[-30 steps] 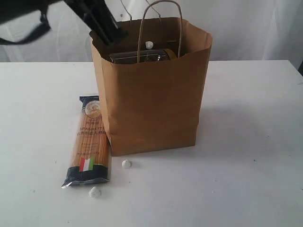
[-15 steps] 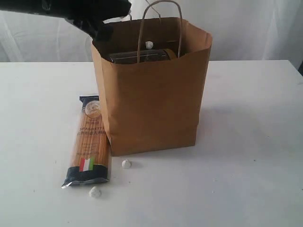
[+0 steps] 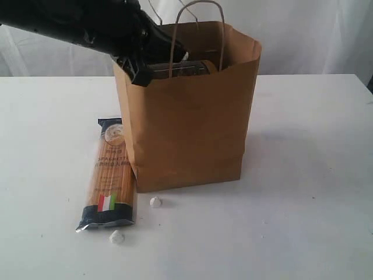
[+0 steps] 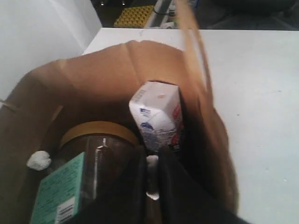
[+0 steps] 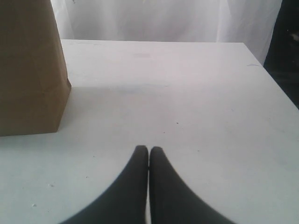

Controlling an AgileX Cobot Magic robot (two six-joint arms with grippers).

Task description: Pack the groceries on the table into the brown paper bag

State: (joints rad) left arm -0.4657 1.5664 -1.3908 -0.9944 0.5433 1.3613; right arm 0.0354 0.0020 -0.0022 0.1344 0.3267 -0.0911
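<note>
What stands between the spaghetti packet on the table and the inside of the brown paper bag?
The left gripper hangs in the mouth of the brown paper bag, over the way in. Inside, the yellow-lidded jar and the white-blue carton already take much room. The spaghetti packet lies free beside the bag.

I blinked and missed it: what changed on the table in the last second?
The left arm swung down and in over the brown paper bag; its pincer now hangs above the open top. Nothing was visibly taken or let go. The bag, spaghetti packet and white lumps stayed put.
</note>
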